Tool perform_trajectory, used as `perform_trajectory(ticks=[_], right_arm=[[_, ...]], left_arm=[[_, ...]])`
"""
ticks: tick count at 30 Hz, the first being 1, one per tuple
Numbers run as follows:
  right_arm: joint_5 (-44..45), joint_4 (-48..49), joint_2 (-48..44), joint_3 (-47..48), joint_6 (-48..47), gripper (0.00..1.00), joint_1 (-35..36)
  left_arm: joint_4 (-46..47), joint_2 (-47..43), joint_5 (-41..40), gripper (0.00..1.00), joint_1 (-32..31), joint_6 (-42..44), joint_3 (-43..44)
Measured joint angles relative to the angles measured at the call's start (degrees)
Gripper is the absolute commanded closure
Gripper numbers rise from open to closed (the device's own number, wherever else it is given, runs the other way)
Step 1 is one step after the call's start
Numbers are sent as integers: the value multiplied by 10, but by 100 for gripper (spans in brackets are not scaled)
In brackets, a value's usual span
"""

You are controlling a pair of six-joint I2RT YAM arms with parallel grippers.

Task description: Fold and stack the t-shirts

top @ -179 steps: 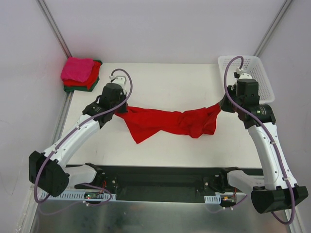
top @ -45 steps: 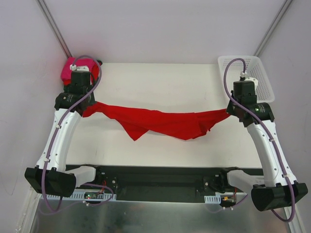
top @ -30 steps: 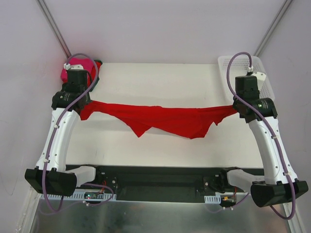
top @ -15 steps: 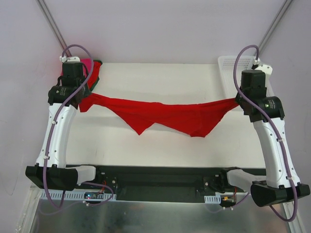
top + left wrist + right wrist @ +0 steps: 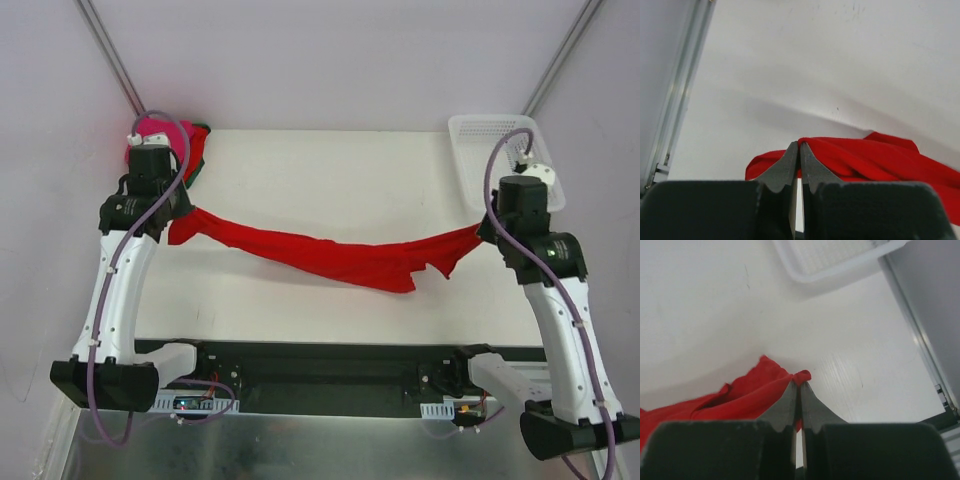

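Two ends of red t-shirt [image 5: 340, 260] pinched tight, one in left gripper [image 5: 800, 145] at table's [image 5: 330, 170] left edge, other in right gripper [image 5: 800, 383] near right edge.

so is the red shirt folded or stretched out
Stretched out, not folded: the red t-shirt sags as a bunched band between the left fingers and right fingers, each pinching one end.

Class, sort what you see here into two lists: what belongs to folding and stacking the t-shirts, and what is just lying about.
Belongs to the job:
red shirt, strung between left tool and right tool, both shut on it
shirt stack, far left corner

Just lying about:
basket, far right corner
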Motion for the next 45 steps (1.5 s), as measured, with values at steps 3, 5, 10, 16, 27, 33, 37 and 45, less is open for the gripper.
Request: perform_trajectory(ticks=[3,5,10,16,27,33,37,45], right_arm=[[-27,2,28,-63,19,99,8],[-43,2,41,-111,30,99,21],[-60,-17,42,-173,49,99,62],[-57,-31,52,-175,74,70,127],[-4,-18,121,-178,87,37,207],[-17,59,145,-178,62,37,206],[-82,127,174,-179,48,38,194],[-233,244,234,-208,45,41,159]], left_arm=[[2,19,16,100,0,-3,-27],[1,23,21,100,0,-3,-50],[2,23,42,100,0,-5,-85],[5,23,56,100,0,-7,-112],[10,22,58,100,0,-7,-128],[10,20,58,100,0,-7,-129],[14,13,58,100,0,-7,-136],[18,0,58,100,0,-7,-142]])
